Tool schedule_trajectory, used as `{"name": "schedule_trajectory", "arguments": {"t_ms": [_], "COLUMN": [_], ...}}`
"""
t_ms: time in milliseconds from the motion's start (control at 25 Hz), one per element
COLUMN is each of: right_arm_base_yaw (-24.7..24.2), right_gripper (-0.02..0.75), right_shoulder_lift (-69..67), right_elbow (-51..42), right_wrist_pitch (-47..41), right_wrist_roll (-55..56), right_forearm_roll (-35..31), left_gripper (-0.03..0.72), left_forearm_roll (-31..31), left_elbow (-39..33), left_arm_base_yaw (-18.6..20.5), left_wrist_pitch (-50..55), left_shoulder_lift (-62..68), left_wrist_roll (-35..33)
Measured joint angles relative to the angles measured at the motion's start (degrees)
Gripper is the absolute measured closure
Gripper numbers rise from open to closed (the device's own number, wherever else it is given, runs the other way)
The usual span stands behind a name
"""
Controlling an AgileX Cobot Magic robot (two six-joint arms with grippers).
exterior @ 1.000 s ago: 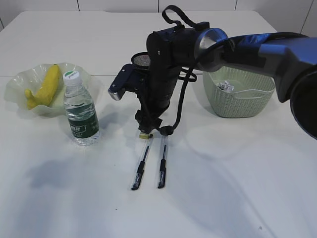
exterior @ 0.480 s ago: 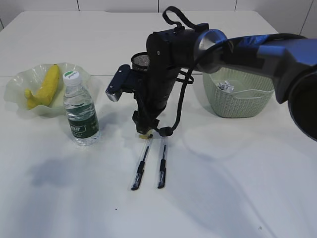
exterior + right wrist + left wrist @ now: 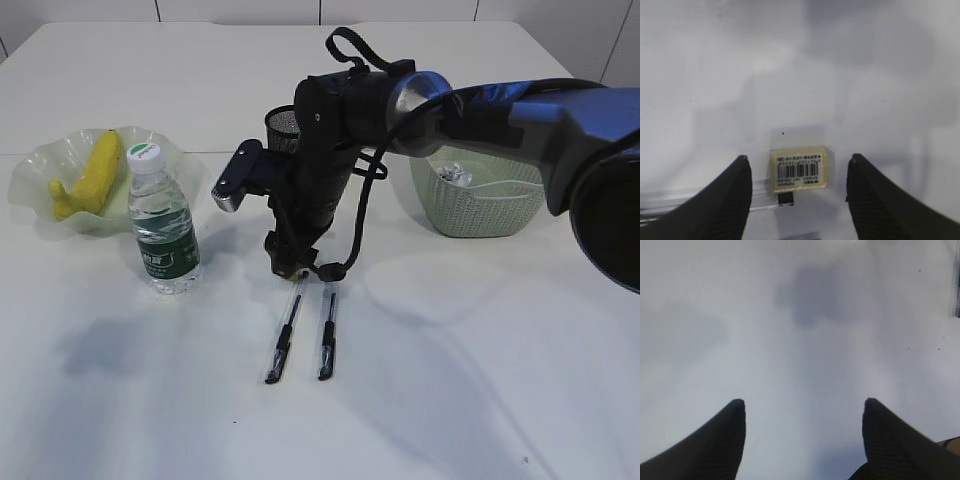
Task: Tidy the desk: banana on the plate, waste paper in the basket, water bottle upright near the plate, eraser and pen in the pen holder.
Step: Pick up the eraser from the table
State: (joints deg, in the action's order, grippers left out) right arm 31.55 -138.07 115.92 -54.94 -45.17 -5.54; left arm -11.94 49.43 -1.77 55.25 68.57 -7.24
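Yellowish eraser [image 3: 799, 169] between the open right hand's [image 3: 797, 172] fingers.

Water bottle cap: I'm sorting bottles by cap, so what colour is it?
White, with a green mark on top; the water bottle cap shows best in the exterior view.

The eraser [image 3: 799, 169] carries a barcode sticker with lines of fine print; its characters are too small to read. The water bottle [image 3: 163, 227] bears a dark green label with white markings, not legible. No other text found.
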Motion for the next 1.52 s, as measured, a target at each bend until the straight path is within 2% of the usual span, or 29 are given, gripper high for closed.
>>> {"name": "schedule_trajectory", "arguments": {"t_ms": [1280, 1520], "right_arm_base_yaw": [0.0, 0.0], "right_gripper": [0.293, 0.355], "right_shoulder_lift": [-2.14, -2.42], "right_elbow": [0.0, 0.13], "right_wrist_pitch": [2.18, 2.18], "right_wrist_roll": [0.0, 0.0], "right_forearm_roll": [-0.57, -1.07], "left_gripper": [0.174, 0.174], "left_forearm_roll": [-0.13, -0.13], "left_elbow": [0.0, 0.0], "left_arm_base_yaw": [0.0, 0.0], "left_wrist_pitch": [0.0, 0.0], "left_shoulder_lift": [0.0, 0.0], "left_wrist_roll": [-0.42, -0.42]}}
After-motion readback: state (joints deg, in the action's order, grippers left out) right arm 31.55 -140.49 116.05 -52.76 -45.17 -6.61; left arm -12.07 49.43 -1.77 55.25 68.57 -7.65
